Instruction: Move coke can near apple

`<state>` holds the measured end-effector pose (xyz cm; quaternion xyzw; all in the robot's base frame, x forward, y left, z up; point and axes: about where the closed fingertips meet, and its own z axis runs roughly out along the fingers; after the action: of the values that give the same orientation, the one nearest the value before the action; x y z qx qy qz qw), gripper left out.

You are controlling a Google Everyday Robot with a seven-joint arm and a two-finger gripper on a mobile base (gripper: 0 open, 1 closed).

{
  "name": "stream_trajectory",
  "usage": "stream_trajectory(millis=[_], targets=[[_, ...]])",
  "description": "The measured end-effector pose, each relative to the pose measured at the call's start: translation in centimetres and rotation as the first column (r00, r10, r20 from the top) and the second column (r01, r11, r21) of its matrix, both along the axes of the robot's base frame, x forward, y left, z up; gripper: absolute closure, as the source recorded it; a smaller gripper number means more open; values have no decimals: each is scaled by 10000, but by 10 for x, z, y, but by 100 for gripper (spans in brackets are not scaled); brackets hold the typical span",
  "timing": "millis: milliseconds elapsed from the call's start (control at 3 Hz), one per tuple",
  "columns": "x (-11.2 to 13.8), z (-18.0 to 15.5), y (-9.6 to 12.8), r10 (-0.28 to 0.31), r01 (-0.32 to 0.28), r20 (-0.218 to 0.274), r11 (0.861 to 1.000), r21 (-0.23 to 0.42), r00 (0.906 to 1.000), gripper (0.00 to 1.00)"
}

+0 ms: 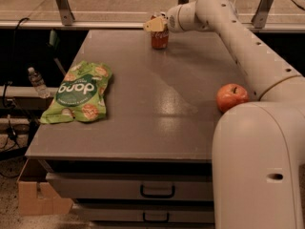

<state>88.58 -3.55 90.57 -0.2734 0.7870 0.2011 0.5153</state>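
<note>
Tool [155, 25] at coke can [159, 38], far table [143, 75] edge

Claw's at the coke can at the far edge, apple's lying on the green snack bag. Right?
No. The camera view shows the apple on bare table, well apart from the green snack bag. The claw is at the coke can at the far edge.
</note>
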Motion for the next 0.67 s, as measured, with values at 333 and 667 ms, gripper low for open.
stream_trajectory(millis=[333,667], targets=[[-6,1,0,20,-18,-106,9999,116,9999,65],[-29,33,-3,492,-493,161,9988,54,9987,87]])
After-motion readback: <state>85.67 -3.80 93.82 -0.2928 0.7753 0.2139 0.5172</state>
